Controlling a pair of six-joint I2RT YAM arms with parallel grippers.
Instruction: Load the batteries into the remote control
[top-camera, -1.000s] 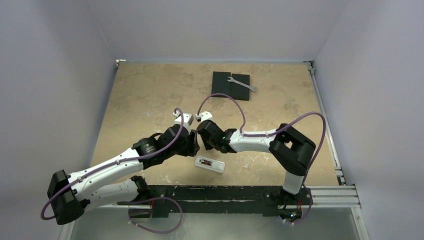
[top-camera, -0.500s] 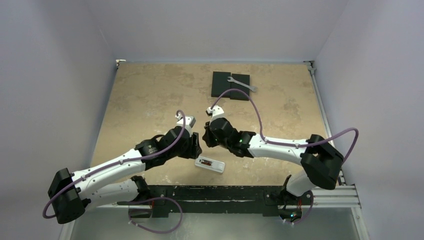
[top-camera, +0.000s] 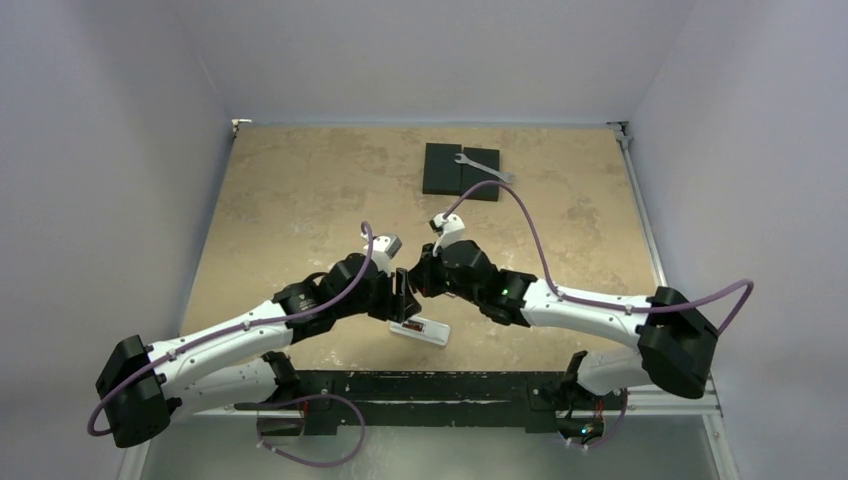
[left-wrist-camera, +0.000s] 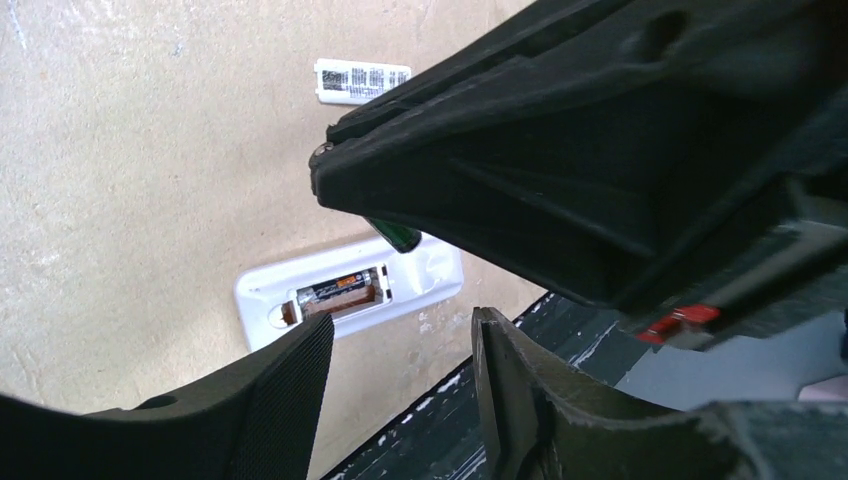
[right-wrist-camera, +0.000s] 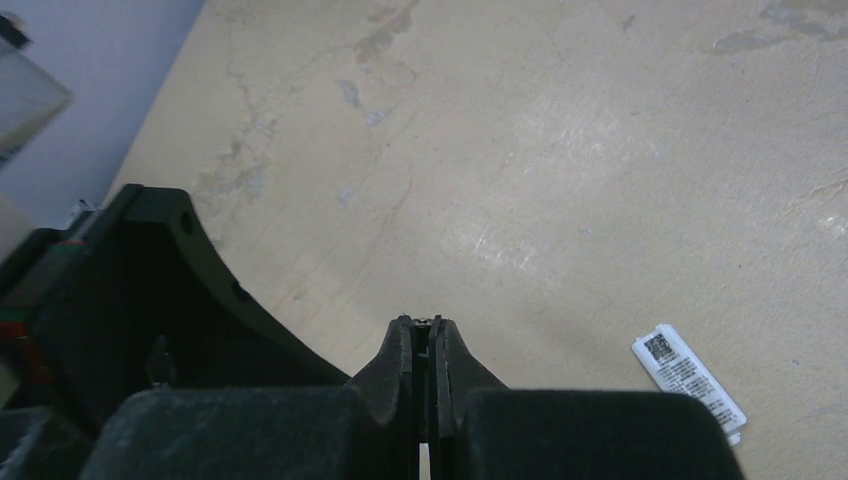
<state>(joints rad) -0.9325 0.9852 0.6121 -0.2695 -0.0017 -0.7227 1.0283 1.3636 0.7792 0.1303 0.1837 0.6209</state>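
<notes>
Step in hand: seating the second cell. The remote control (left-wrist-camera: 430, 275) lies back-up on the bench (left-wrist-camera: 120, 150), white glossy plastic with its recess open. The seated battery (left-wrist-camera: 335, 291) is in it, copper-and-black label showing.

My right hand (right-wrist-camera: 425, 335) is pinched almost closed on the loose battery (left-wrist-camera: 397, 236), a slim dark-green cylinder whose tip pokes out close over the remote's edge. My left hand (left-wrist-camera: 400, 335) hovers over the remote, jaws wide, holding nothing. The battery cover (left-wrist-camera: 362, 80), flat and white with a printed label, lies beyond the remote.

Next, I judge: line the cell up with the free slot and press it down. The light casing may slide, so my left hand could brace it.
</notes>
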